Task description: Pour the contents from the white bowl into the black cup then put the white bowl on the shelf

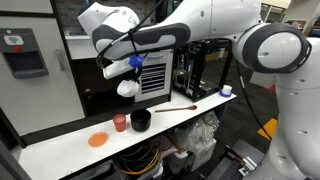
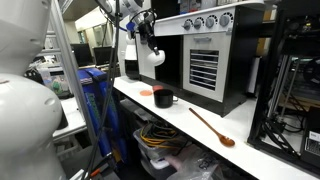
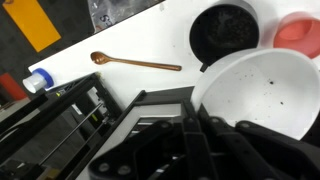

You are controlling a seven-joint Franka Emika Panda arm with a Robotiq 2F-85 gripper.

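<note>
My gripper (image 1: 128, 76) is shut on the white bowl (image 1: 127, 88) and holds it in the air above and a little to one side of the black cup (image 1: 141, 120). In the wrist view the white bowl (image 3: 255, 92) fills the right side, with a few dark specks inside, and the black cup (image 3: 224, 32) lies past its rim. In an exterior view the bowl (image 2: 156, 57) hangs above the cup (image 2: 163, 98). The shelf is a dark recess (image 1: 105, 95) in the cabinet behind the counter.
A red cup (image 1: 120, 122) stands beside the black cup, an orange disc (image 1: 97, 140) further along the white countertop (image 1: 60, 150). A wooden spoon (image 1: 175, 109) lies on the counter, a small blue-and-white cup (image 1: 226, 91) at its far end. A black appliance (image 2: 205, 50) stands behind.
</note>
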